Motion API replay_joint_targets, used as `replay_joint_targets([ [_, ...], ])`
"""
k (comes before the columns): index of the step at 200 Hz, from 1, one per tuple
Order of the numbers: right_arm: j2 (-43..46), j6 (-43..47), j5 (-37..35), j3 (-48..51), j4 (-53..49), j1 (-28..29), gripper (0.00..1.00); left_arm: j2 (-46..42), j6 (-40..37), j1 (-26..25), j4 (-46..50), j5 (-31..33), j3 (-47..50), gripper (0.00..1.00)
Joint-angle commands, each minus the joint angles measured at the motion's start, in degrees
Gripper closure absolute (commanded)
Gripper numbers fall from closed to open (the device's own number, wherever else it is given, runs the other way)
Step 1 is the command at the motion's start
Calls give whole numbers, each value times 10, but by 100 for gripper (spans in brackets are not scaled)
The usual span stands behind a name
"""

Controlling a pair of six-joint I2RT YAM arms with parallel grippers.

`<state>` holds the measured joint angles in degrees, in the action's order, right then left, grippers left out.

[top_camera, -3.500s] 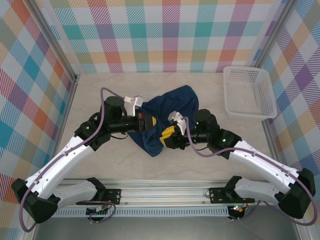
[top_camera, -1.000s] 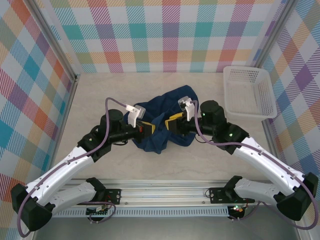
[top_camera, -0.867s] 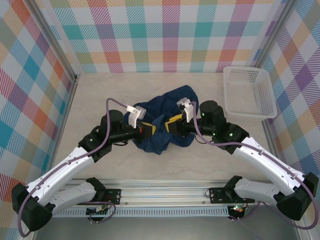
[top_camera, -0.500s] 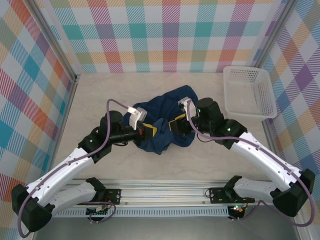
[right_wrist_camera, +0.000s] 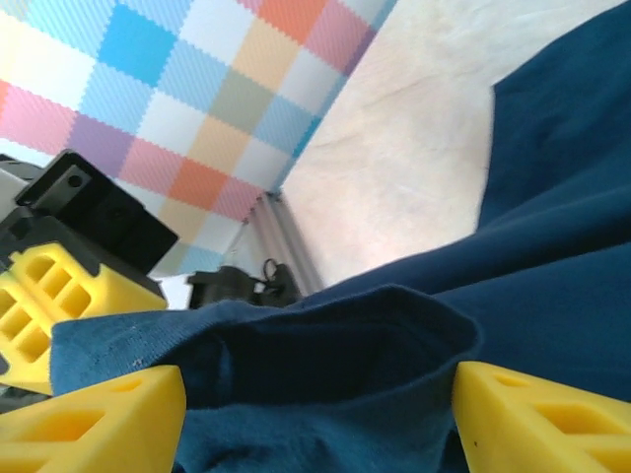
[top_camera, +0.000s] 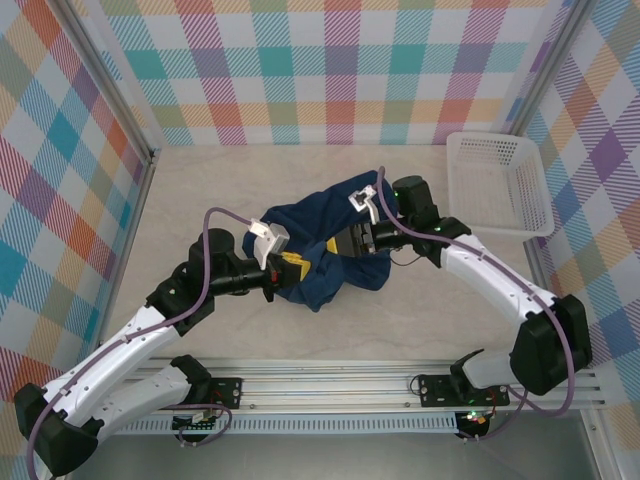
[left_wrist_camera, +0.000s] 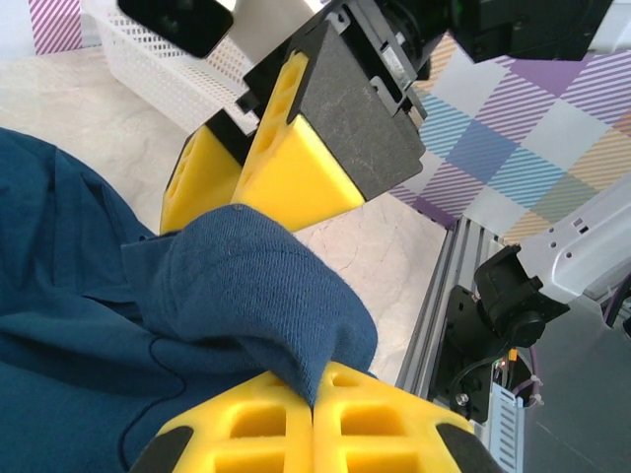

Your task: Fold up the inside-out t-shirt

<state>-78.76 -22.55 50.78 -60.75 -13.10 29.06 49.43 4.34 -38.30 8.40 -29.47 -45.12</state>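
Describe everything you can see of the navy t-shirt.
The t-shirt is dark navy and looks like a soft cotton knit. It lies crumpled in a loose heap in the middle of the table, not yet folded. No label or print shows. The left end effector is shut on a rolled fold at the heap's near-left edge. The right end effector stands open, with a stitched fold of cloth lying between its fingers, unclamped.

Top camera looks down over the whole counter (top_camera: 200, 200); both wrist cameras hug the shirt (top_camera: 318, 275), facing each other across it.
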Motion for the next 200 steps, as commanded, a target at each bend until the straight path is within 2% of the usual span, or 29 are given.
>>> replay_joint_targets([
  [1, -7, -28, 79, 10, 65, 7, 37, -5, -13, 5, -22, -6, 1, 100],
  [33, 8, -25, 57, 29, 65, 7, 65, -11, -5, 4, -22, 10, 6, 100],
  [76, 57, -3, -25, 30, 22, 2, 83, -4, 7, 4, -14, 41, 10, 100],
  [97, 88, 1, -83, 29, 6, 0, 100, -2, 15, 5, -12, 57, 17, 100],
  [121, 119, -5, -120, 37, 12, -1, 100, -1, 34, 4, 0, 113, 24, 100],
  [150, 135, -24, -110, 48, 45, 0, 100, 14, 69, 4, 44, 217, 8, 85],
  [165, 139, -30, -106, 51, 53, 0, 100, 24, 80, 4, 69, 237, -6, 71],
  [181, 142, -35, -107, 53, 59, 1, 100, 28, 89, 3, 104, 241, -17, 62],
  [200, 140, -38, -103, 55, 69, 3, 100, 20, 95, -4, 117, 236, -22, 56],
])
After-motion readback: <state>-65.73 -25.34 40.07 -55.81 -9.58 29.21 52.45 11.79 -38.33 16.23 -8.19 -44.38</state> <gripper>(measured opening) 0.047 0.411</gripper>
